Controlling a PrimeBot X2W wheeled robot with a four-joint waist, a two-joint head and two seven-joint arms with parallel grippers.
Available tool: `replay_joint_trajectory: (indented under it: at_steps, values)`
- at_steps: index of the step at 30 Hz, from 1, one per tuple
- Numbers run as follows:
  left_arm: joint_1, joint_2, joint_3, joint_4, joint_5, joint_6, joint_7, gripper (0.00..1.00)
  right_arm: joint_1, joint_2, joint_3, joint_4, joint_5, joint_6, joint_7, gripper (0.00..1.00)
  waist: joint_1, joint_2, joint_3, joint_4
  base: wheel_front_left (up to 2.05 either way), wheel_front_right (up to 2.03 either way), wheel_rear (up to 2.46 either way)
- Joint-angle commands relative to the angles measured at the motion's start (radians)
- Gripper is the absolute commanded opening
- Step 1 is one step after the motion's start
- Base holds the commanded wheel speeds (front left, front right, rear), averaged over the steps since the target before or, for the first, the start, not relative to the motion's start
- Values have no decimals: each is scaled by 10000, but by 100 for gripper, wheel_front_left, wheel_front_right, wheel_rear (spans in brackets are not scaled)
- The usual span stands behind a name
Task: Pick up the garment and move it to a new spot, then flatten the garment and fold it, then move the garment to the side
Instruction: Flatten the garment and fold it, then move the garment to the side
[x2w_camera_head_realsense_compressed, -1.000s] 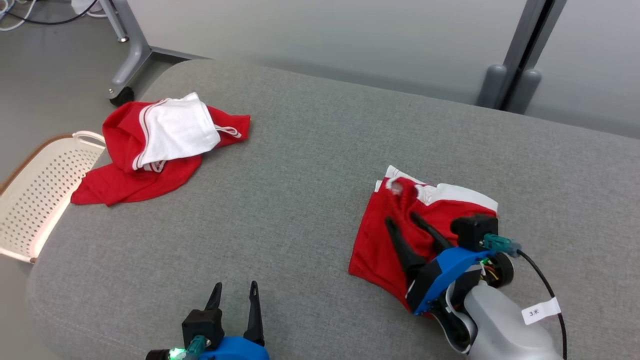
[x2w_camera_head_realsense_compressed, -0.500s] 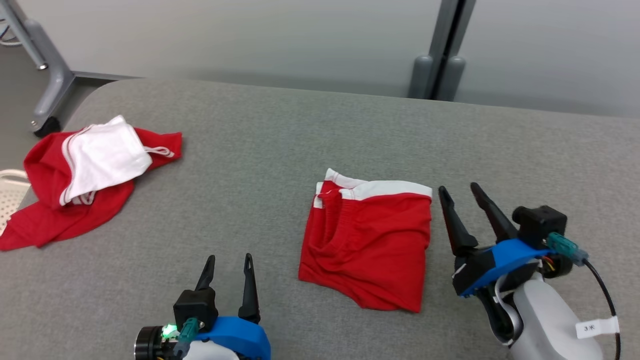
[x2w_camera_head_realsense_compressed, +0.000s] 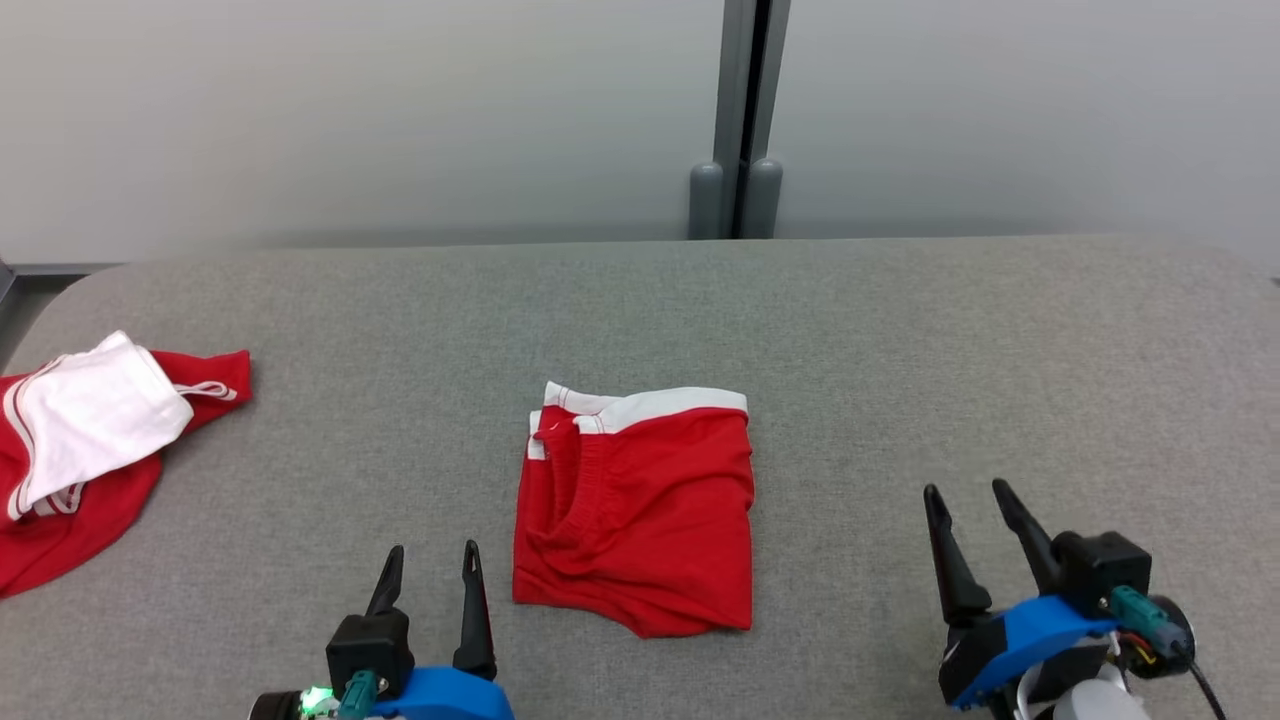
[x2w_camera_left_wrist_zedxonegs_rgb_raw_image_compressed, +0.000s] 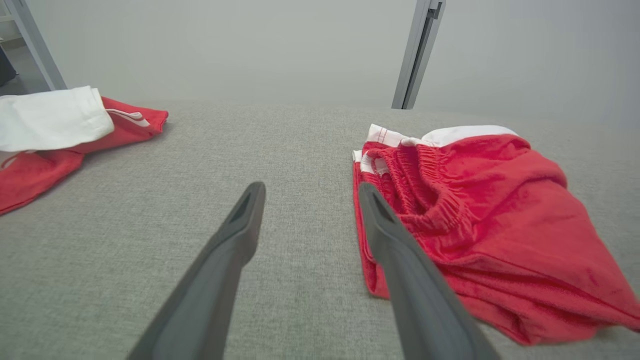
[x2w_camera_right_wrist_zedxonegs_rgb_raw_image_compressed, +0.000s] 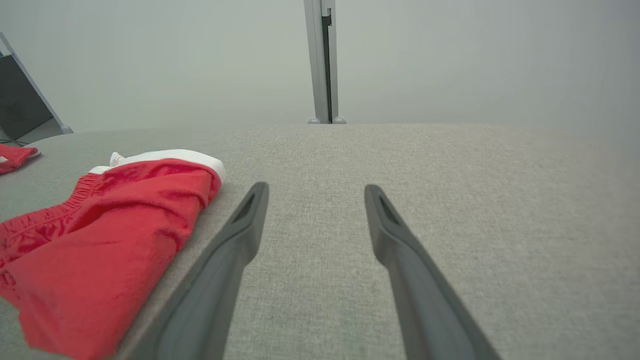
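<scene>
Grey fabric worktop (x2w_camera_head_realsense_compressed: 900, 330). Crumpled red-white clothes (x2w_camera_head_realsense_compressed: 70, 450) at its left edge. Folded red shorts (x2w_camera_head_realsense_compressed: 640, 520) w/ white band lie flat mid-worktop, nearer front edge. L gripper (x2w_camera_head_realsense_compressed: 432, 552) just left of shorts, R gripper (x2w_camera_head_realsense_compressed: 966, 488) well to the right. Both jaws spread, holding nothing.

This looks like a robotics lab or test bay, not a home. The work surface is a broad grey upholstered pad (x2w_camera_head_realsense_compressed: 900, 350), backed at 12 o'clock by plain pale partition panels (x2w_camera_head_realsense_compressed: 350, 110) joined by a grey metal post (x2w_camera_head_realsense_compressed: 740, 100). 2 garments lie out as loose pieces: folded red shorts (x2w_camera_head_realsense_compressed: 635, 510) centrally, a crumpled red-and-white garment (x2w_camera_head_realsense_compressed: 80, 440) at 9 o'clock.
</scene>
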Motion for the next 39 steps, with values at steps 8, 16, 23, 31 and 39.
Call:
replay_joint_trajectory:
  at_steps: [8,16,23,31,39]
  values:
    - [524,3,185,-42,17,-120,-49,100,673,65,441,272,260,1,-36,100,1,1,-327,-235,0,0,0]
    - [210,2,17,-119,72,-142,-49,100,102,67,775,386,555,1,-36,100,1,1,126,59,0,0,0]
    - [-218,2,-626,-126,-134,-39,-49,100,-976,60,1775,1205,1387,1,-35,100,1,1,900,1083,0,0,0]
    - [-269,-1,-751,-208,-169,125,-49,100,-2012,47,1947,3073,2133,1,-35,100,1,1,1373,2152,0,0,0]
    - [-223,-3,-658,-494,-142,189,-49,100,-2287,49,2080,3237,2248,1,-21,0,1,1,1479,1853,0,0,0]
